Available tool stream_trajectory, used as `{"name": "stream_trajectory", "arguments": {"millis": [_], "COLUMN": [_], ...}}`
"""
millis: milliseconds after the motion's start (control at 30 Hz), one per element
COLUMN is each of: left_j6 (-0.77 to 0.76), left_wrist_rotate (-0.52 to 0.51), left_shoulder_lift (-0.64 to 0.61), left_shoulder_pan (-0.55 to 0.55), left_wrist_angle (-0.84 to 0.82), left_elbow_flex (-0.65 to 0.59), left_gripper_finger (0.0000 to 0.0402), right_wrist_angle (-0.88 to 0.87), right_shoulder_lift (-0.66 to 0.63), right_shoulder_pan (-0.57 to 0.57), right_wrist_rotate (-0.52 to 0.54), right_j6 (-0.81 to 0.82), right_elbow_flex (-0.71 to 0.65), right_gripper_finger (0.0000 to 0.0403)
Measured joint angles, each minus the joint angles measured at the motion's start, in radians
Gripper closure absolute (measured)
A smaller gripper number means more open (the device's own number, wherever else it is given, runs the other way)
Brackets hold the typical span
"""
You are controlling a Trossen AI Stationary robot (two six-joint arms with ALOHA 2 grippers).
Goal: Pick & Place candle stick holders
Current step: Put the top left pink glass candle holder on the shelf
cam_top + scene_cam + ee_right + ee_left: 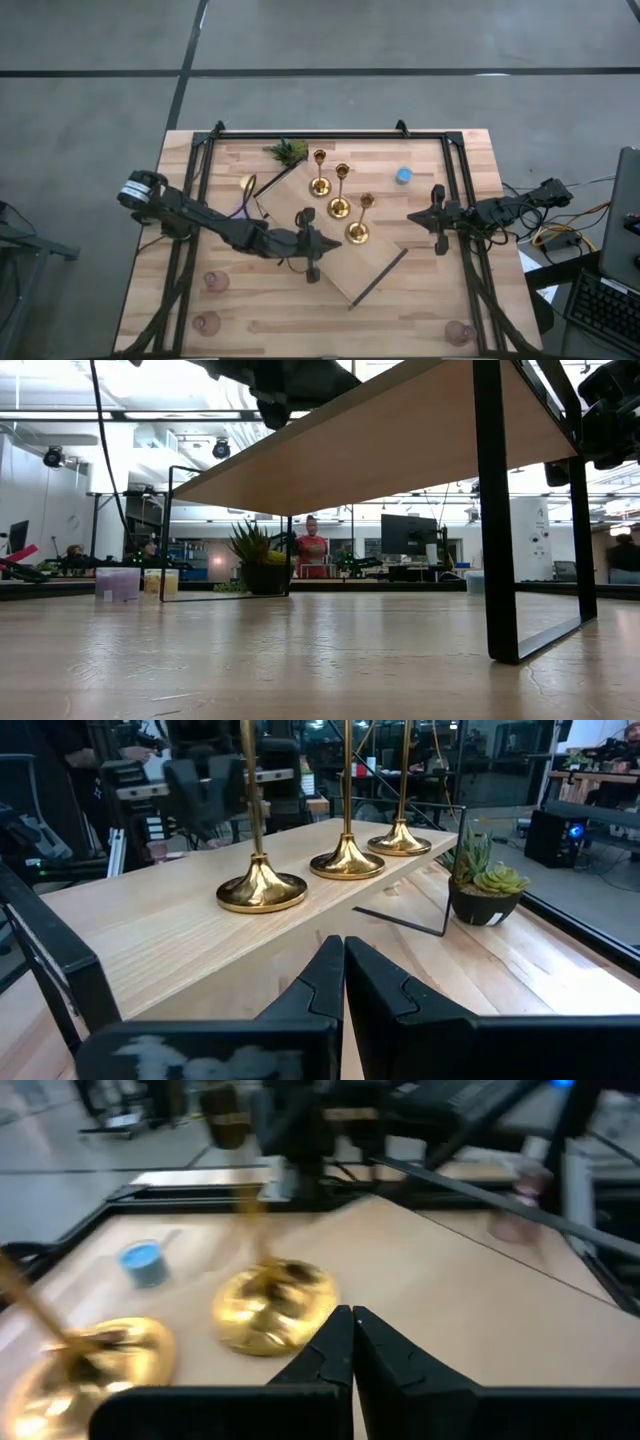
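Note:
Three gold candlesticks [320, 185] [340, 207] [358, 232] stand upright on their round bases in a row on a raised wooden board [370, 270]. Three pinkish glass cups [216, 282] [206, 323] [460, 333] stand on the table below. My left gripper [333, 243] is shut and empty over the board. Its fingertips [352, 1320] are just short of the nearest candlestick's base [275, 1305]. My right gripper [415, 216] is shut and empty at the board's right. It points at the candlesticks [262, 885].
A green plant [288, 151] stands by the board's far corner. A blue tealight [403, 176] lies at the far right, and a purple one [240, 210] lies left of the board. The board stands on black metal legs [495, 510]. A black frame [330, 133] rims the table.

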Motion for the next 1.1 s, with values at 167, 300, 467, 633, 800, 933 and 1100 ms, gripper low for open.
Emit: {"name": "stream_trajectory", "arguments": {"millis": [167,300,467,633,800,933,1100], "left_j6": [-0.026,-0.015,-0.021,-0.042,-0.235,-0.294,-0.487], "left_wrist_rotate": [0.002,0.039,0.052,0.055,0.043,0.049,0.050], "left_shoulder_lift": [-0.013,-0.074,-0.208,-0.374,-0.523,-0.605,-0.674], "left_shoulder_pan": [-0.051,-0.101,-0.183,-0.278,-0.338,-0.392,-0.440], "left_wrist_angle": [-0.002,-0.043,-0.118,-0.252,-0.413,-0.526,-0.774], "left_elbow_flex": [-0.032,-0.070,-0.124,-0.201,-0.249,-0.281,-0.259], "left_gripper_finger": [0.0393,0.0393,0.0392,0.0392,0.0392,0.0396,0.0397], "right_wrist_angle": [0.000,0.000,0.000,0.000,0.000,0.000,0.000], "right_shoulder_lift": [0.002,0.002,0.001,0.005,0.007,0.007,0.007], "right_shoulder_pan": [0.000,0.000,0.000,0.000,0.000,0.000,0.000], "right_wrist_rotate": [0.000,0.000,0.000,0.000,0.000,0.000,0.000], "right_j6": [0.000,0.000,0.000,0.000,0.000,0.000,0.000], "right_elbow_flex": [0.000,0.000,0.000,0.000,0.000,0.000,0.000], "right_gripper_finger": [0.0394,0.0394,0.0394,0.0394,0.0394,0.0394,0.0394]}}
